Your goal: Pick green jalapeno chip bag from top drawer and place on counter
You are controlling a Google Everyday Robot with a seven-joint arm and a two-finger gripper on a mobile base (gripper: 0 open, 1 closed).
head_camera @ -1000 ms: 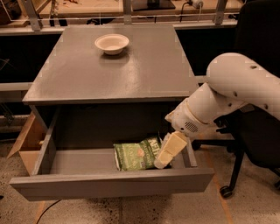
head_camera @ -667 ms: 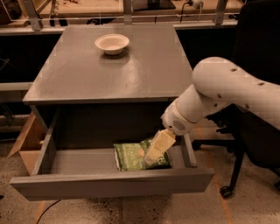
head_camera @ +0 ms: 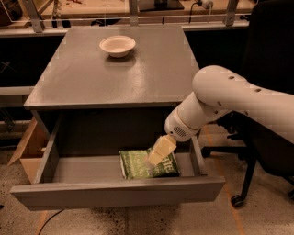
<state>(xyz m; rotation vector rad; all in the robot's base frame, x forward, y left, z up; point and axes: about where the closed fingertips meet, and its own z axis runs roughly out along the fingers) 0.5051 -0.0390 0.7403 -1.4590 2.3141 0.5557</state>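
The green jalapeno chip bag (head_camera: 138,165) lies flat on the floor of the open top drawer (head_camera: 115,192), right of its middle, white lettering facing up. My gripper (head_camera: 160,151) hangs from the white arm (head_camera: 229,101) that reaches in from the right. It points down into the drawer, over the bag's right half, and covers part of it. I cannot tell whether it touches the bag. The grey counter (head_camera: 119,73) lies above the drawer.
A white bowl (head_camera: 117,46) stands at the back of the counter. A brown cardboard box (head_camera: 27,151) sits on the floor left of the cabinet. A black office chair (head_camera: 266,137) stands at the right. A wooden workbench (head_camera: 138,9) runs behind.
The arm has swung left and the gripper has moved left along the drawer, from the bag's right edge to over the bag. The bag has not moved.
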